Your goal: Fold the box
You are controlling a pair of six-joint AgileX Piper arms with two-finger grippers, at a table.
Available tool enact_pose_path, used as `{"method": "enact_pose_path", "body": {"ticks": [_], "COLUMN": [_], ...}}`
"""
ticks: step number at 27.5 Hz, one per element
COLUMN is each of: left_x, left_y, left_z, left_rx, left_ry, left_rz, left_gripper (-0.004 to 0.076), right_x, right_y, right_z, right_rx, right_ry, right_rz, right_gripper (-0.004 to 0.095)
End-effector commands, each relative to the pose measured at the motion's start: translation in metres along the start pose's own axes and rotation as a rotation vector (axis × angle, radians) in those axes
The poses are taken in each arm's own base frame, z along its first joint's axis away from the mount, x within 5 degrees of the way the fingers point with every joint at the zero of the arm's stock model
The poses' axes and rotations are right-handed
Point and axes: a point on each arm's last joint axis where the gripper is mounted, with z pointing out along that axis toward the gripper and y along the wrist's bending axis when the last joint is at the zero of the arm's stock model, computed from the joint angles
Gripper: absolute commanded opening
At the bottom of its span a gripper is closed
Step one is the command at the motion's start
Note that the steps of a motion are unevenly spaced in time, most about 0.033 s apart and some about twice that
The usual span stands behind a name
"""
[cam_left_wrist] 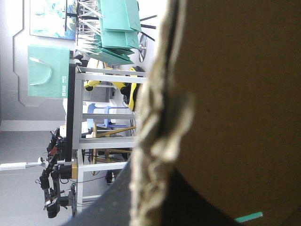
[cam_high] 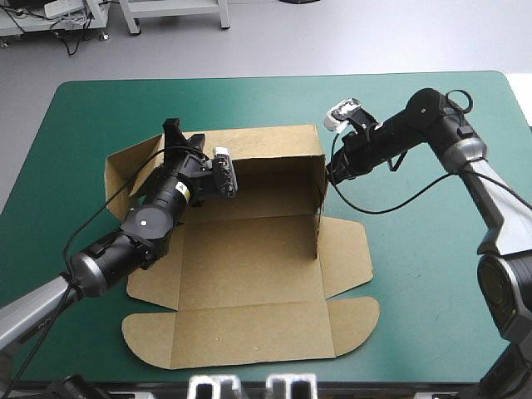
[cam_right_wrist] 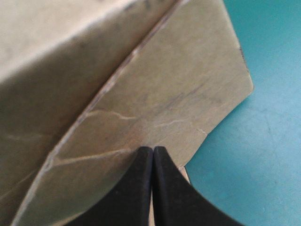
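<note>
- The brown cardboard box [cam_high: 249, 274], a cut sheet, lies mid-table on the teal-green cover [cam_high: 432, 283], with its rounded lid flat nearest and its far and right walls raised.
- The left gripper [cam_high: 181, 137] is at the box's far-left corner; whether it grips cannot be told.
- The right gripper [cam_right_wrist: 153, 149] is clenched on nothing, its tips against the board outside the right wall.

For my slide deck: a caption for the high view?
Brown box half raised on the teal-green table: left gripper at its far left corner, right gripper at its far right corner.
</note>
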Motion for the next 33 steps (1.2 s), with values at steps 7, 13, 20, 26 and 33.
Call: {"method": "enact_pose_path", "body": {"ticks": [7, 13, 20, 26, 33], "left_x": [-0.006, -0.006, -0.006, -0.006, -0.007], "left_y": [0.019, 0.019, 0.017, 0.014, 0.014], "left_z": [-0.008, -0.008, -0.006, -0.003, -0.003], "left_rx": [-0.077, -0.076, -0.069, -0.059, -0.054], "left_ry": [-0.053, -0.056, -0.049, -0.048, -0.056], "left_rz": [0.035, 0.037, 0.043, 0.047, 0.062], "left_gripper": [-0.0008, -0.0008, -0.0008, -0.0008, 0.0], "right_x": [0.031, 0.075, 0.098, 0.098, 0.102], "right_y": [0.025, 0.039, 0.048, 0.064, 0.075], "right_z": [-0.009, 0.009, 0.012, -0.001, -0.005], "right_rx": [0.216, 0.291, 0.294, 0.243, 0.179], "right_ry": [-0.337, -0.521, -0.484, -0.486, -0.442], "right_rz": [-0.242, -0.31, -0.244, -0.29, -0.321], "right_gripper": [-0.0018, -0.0018, -0.0007, 0.0458, 0.0885]}}
